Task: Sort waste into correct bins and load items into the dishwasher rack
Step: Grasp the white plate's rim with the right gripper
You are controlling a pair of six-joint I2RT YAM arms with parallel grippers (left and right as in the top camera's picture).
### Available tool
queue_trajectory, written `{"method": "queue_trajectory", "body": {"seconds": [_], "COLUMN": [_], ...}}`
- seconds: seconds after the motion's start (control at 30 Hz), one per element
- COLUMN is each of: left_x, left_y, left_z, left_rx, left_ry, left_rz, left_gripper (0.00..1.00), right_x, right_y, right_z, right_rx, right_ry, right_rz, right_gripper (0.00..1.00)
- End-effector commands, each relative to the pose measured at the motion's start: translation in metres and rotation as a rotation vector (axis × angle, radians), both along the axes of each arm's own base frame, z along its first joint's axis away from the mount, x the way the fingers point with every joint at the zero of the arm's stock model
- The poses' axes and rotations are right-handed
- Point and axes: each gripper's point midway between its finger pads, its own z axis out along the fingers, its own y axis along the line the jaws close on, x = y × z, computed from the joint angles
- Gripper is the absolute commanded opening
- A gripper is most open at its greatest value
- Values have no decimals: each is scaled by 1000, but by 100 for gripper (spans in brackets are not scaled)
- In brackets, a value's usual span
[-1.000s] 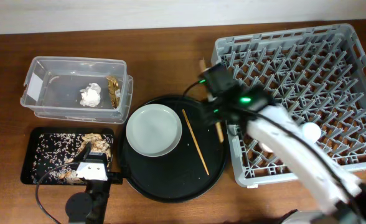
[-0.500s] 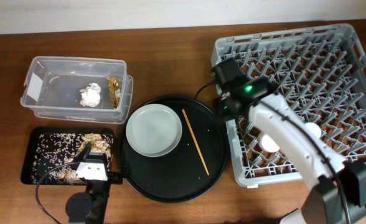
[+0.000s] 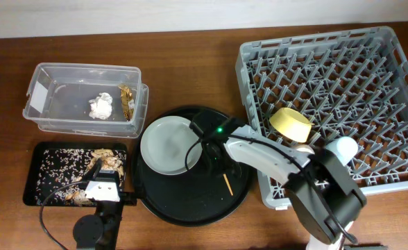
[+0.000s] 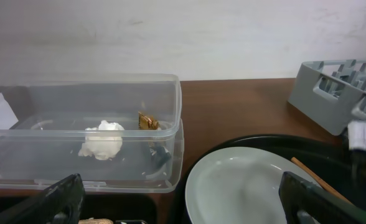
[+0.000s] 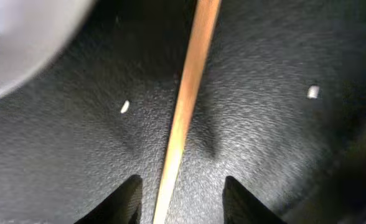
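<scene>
My right gripper (image 3: pixel 211 149) (image 5: pixel 186 199) is open and low over the round black tray (image 3: pixel 190 201). One wooden chopstick (image 5: pixel 186 106) (image 3: pixel 226 184) lies on the tray between its fingers, ungripped. The pale grey plate (image 3: pixel 166 144) (image 4: pixel 251 186) lies just to the left on that tray. The yellow bowl (image 3: pixel 291 123) and a pale cup (image 3: pixel 343 147) sit in the grey rack (image 3: pixel 370 62). My left gripper (image 3: pixel 103 184) (image 4: pixel 183 205) is open and empty over the right end of the shallow black tray (image 3: pixel 34 173), which holds food scraps (image 3: pixel 65 170).
The clear tub (image 3: pixel 48 80) (image 4: pixel 83 93) at the back left holds the white napkin (image 3: pixel 101 105) (image 4: pixel 102 140) and the brown wrapper (image 3: pixel 126 101) (image 4: pixel 147 120). Two stray grains (image 5: pixel 125 107) lie on the round tray. My right arm lies across the rack's front left corner.
My right arm swung from the rack's left edge down to the round tray, over the chopstick. The chopstick it carried a second ago no longer shows. The yellow bowl is uncovered.
</scene>
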Motion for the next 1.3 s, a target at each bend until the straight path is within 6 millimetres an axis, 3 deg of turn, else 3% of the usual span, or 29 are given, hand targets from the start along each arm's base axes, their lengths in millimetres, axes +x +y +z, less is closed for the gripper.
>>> {"method": "queue_trajectory", "body": {"seconds": [0.0,0.1,0.2,0.33,0.4,0.47,0.53,0.6,0.67,0.7,0.73,0.8,0.87,0.93,1.0,1.07,1.17,1.27], "left_x": [0,0,0,0,0,0,0,0,0,0,0,0,0,0,0,0,0,0], "left_y": [0,0,0,0,0,0,0,0,0,0,0,0,0,0,0,0,0,0], "left_z": [-3,-3,-3,-3,-3,-3,-3,-3,-3,-3,-3,-3,-3,-3,-3,-3,-3,-3], "left_rx": [11,11,11,11,11,11,11,11,11,11,11,11,11,11,11,11,11,11], "left_ry": [0,0,0,0,0,0,0,0,0,0,0,0,0,0,0,1,0,0], "left_rz": [-5,-5,-5,-5,-5,-5,-5,-5,-5,-5,-5,-5,-5,-5,-5,-5,-5,-5], "left_gripper": [99,99,99,99,99,99,99,99,99,99,99,99,99,99,99,99,99,99], "right_x": [-10,-11,-2,41,60,76,85,93,96,96,94,85,75,57,48,41,35,34], "right_y": [-4,-3,-1,-15,-33,-62,-86,-109,-120,-120,-119,-105,-79,-40,-18,7,45,62], "right_z": [-18,-18,0,89,132,158,159,142,125,120,115,121,133,145,141,129,93,49], "right_rx": [-22,-19,9,97,158,191,169,107,75,64,56,99,195,328,360,382,392,349], "right_ry": [55,61,13,-202,-306,-384,-395,-371,-328,-312,-296,-274,-256,-208,-171,-136,-87,-28], "right_rz": [-4,-8,-21,-106,-174,-255,-280,-312,-320,-314,-310,-284,-257,-306,-370,-439,-490,-554], "right_gripper": [33,9,4,4,4,4,4,4,5,18,43,50,53,57,59,59,61,61]}}
